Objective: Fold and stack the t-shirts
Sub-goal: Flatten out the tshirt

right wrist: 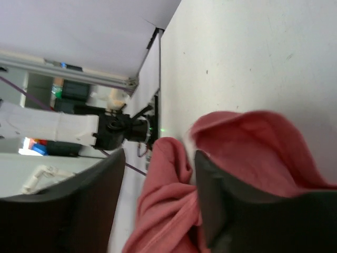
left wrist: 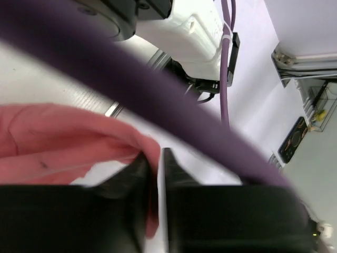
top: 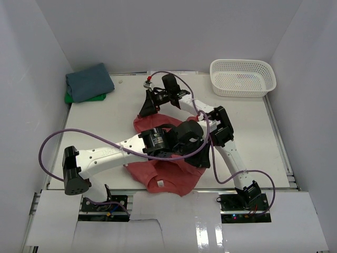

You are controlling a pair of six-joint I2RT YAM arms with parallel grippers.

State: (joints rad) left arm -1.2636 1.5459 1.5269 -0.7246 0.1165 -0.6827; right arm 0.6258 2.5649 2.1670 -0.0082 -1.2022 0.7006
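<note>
Now, the red shirt point(top: 168, 176) lies rumpled on the surface point(top: 253, 137), left of the basket point(top: 242, 76) and nearer the arms. The left end effector point(left wrist: 155, 158) pinches a fold of it; the right end effector point(right wrist: 160, 155), jaws apart, straddles another fold. Far left of the basket, the blue shirt point(top: 89, 81) sits folded atop the green shirt point(top: 71, 98).
</note>
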